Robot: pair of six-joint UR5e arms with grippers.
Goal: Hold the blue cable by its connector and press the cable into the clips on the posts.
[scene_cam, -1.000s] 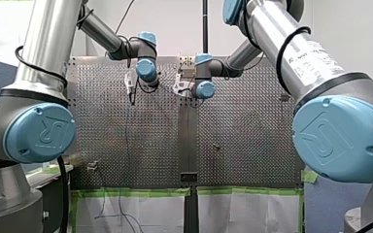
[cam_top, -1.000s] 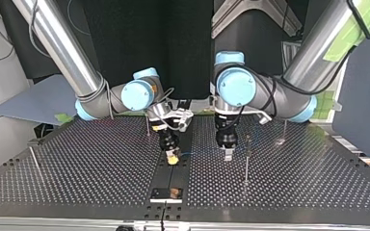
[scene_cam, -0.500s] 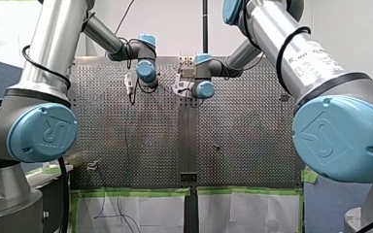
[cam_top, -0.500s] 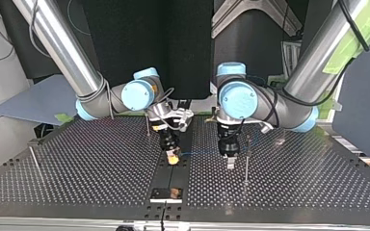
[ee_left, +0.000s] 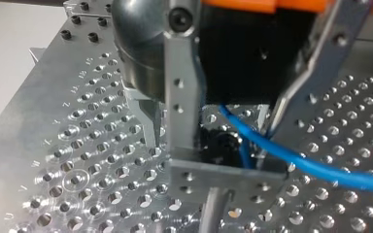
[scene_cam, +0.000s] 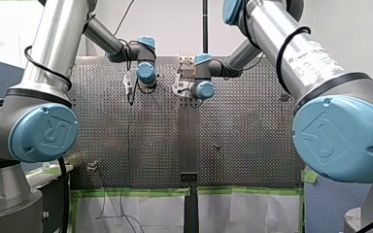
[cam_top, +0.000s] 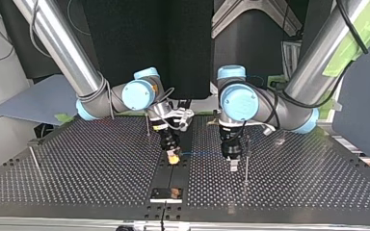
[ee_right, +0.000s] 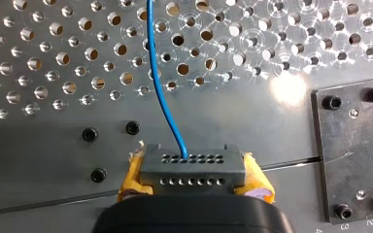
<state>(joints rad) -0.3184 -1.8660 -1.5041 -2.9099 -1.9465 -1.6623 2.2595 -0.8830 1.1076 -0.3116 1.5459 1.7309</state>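
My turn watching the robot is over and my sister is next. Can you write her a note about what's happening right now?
My right gripper is shut on the grey connector, with its yellow pads on the connector's two sides.
My left gripper is low over the perforated table, at the blue cable and beside a thin post. Its grip cannot be read.
The cable stretches from the connector to my left gripper.
Done: connector held.
Left: pressing the cable into the clips. No view shows it seated in one.
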